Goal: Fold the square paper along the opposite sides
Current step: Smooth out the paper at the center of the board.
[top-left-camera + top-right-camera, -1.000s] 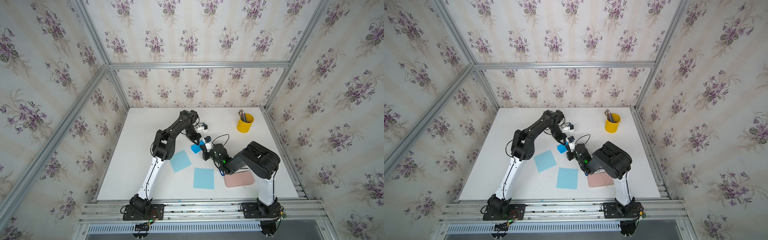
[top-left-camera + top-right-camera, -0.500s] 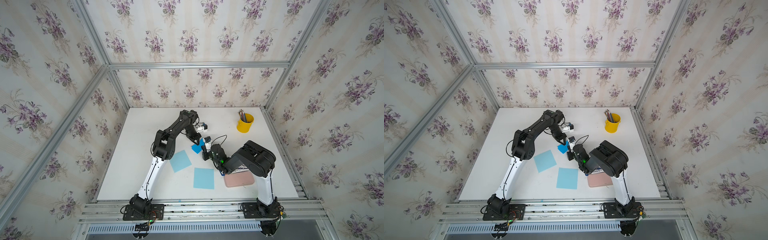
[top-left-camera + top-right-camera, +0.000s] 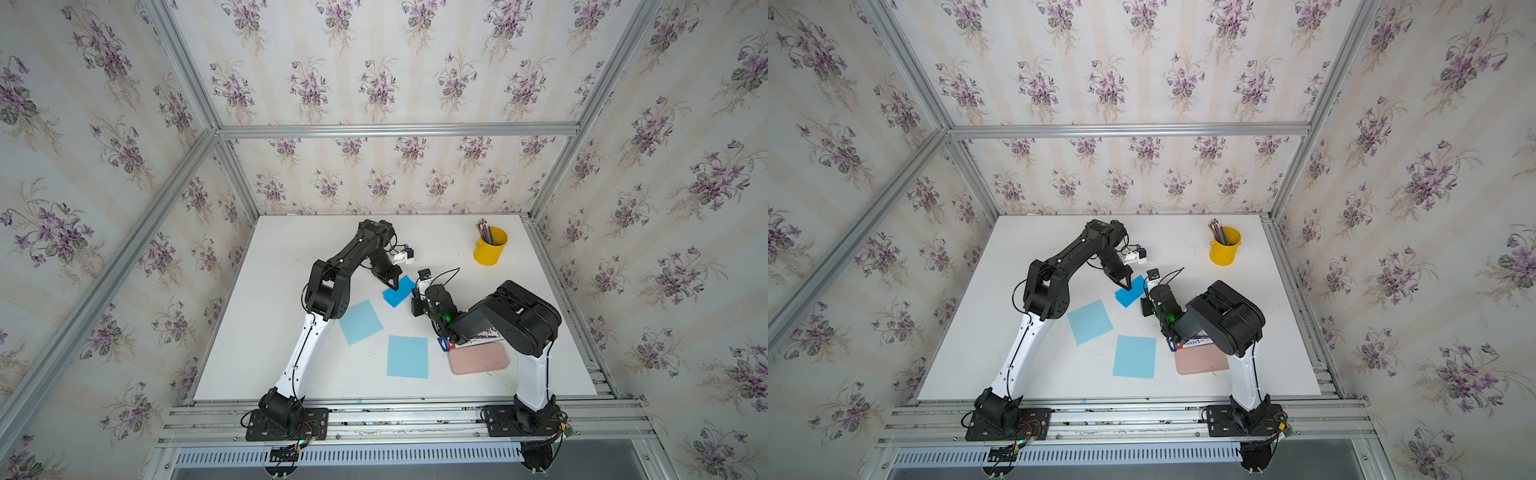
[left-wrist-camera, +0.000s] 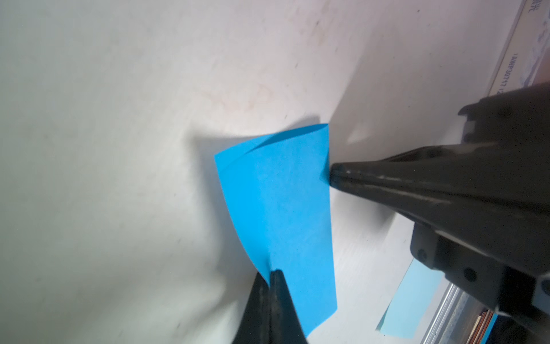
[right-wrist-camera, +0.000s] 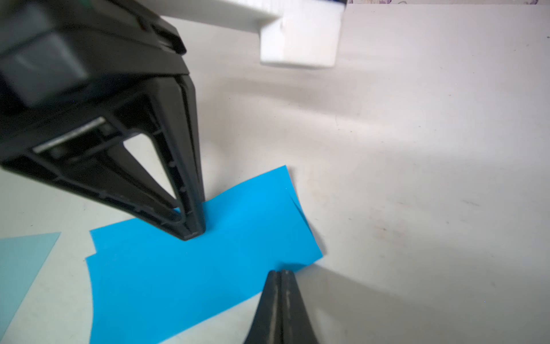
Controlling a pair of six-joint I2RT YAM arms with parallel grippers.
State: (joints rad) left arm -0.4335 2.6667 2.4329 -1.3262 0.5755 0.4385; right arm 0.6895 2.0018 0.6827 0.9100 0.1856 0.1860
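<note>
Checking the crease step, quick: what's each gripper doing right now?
Left gripper: closed, tip pressing on the bright blue paper.
Right gripper: closed, tip at the paper's edge.

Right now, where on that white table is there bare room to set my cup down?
Bare: the strip between left arm and left wall, and the far edge from that arm to the yellow cup. Crowded: the middle, with blue paper, pale sheets and pink case.

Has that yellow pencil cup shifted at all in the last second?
No. The yellow cup sits in the same spot near the table's far corner as before.
</note>
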